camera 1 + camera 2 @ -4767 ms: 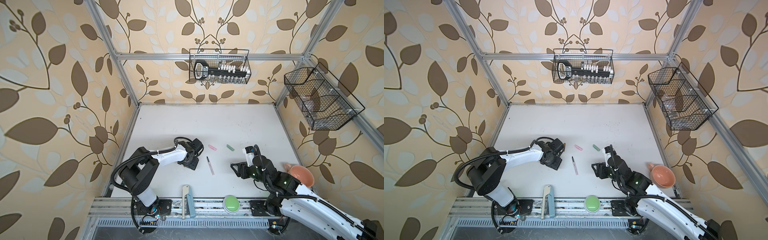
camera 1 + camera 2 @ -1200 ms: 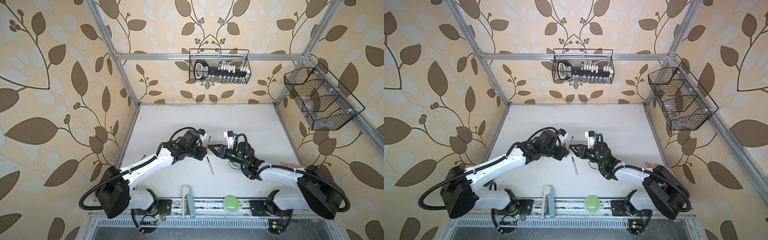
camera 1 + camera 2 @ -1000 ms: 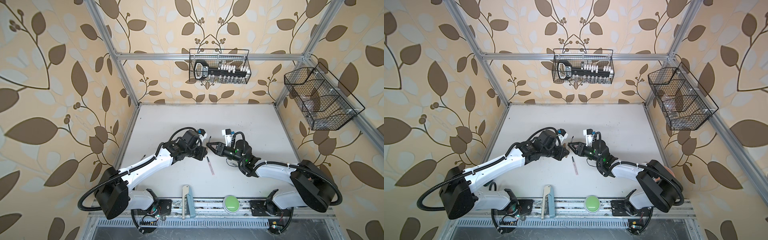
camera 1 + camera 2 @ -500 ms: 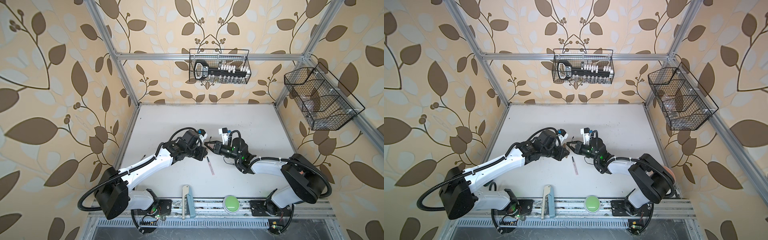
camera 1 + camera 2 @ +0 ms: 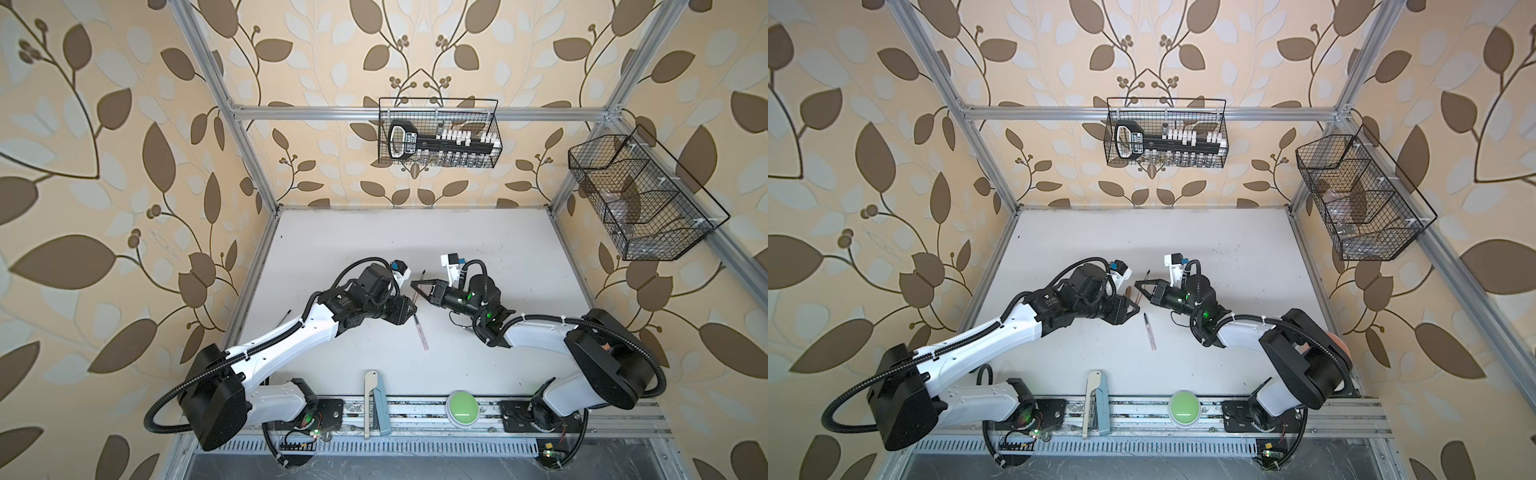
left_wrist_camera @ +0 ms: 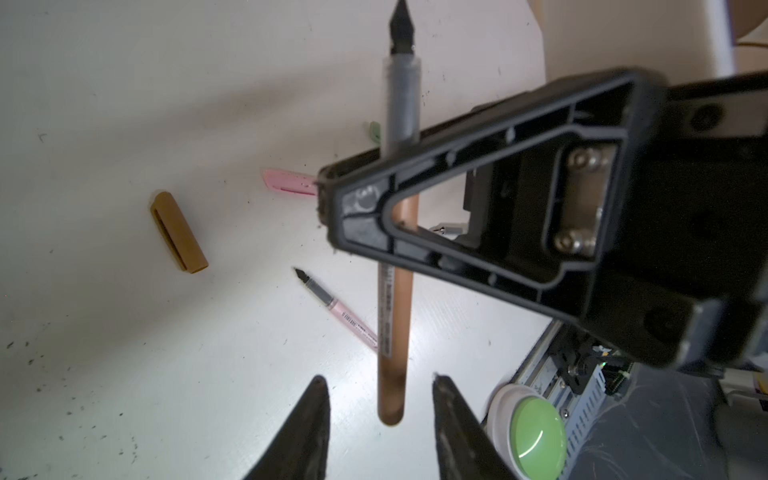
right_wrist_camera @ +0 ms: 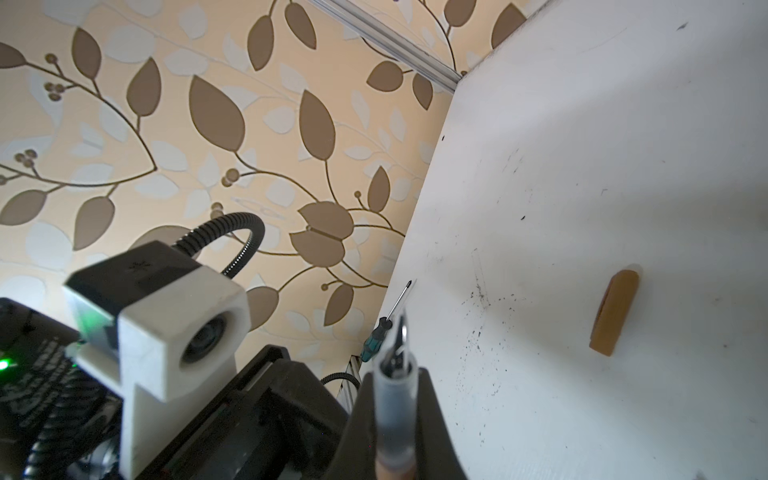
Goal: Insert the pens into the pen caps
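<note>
Between our left fingers (image 6: 305, 419) the blunt back end of the brown pen (image 6: 392, 316) now hangs free. A second ago the left gripper (image 6: 376, 380) was clamped on it. It has since spread its jaws, leaving a gap on either side. Our right gripper (image 6: 328, 197), open a second ago, has closed across the pen's middle and carries it alone, with the dark tip pointing out beyond its fingers. We judge the handover done. That frees the left gripper to fetch the brown cap (image 6: 178, 232), which lies on the table (image 6: 124, 374), off to one side of the left fingers and well apart from them.

Only the left wrist view shows the left jaws parted and the pen clear of them; in both top views that gap is too small to read. It also shows the pink cap (image 6: 286, 183) and green cap (image 6: 375, 131) peeking out behind the right fingers, and the pink pen (image 6: 340, 316) lying on the table near the left fingertips. Only the right wrist view shows the barrel pinched tight between the right fingers (image 7: 434, 419), with a screwdriver (image 7: 384, 324) lying past the tip. We find no green pen in any view.
</note>
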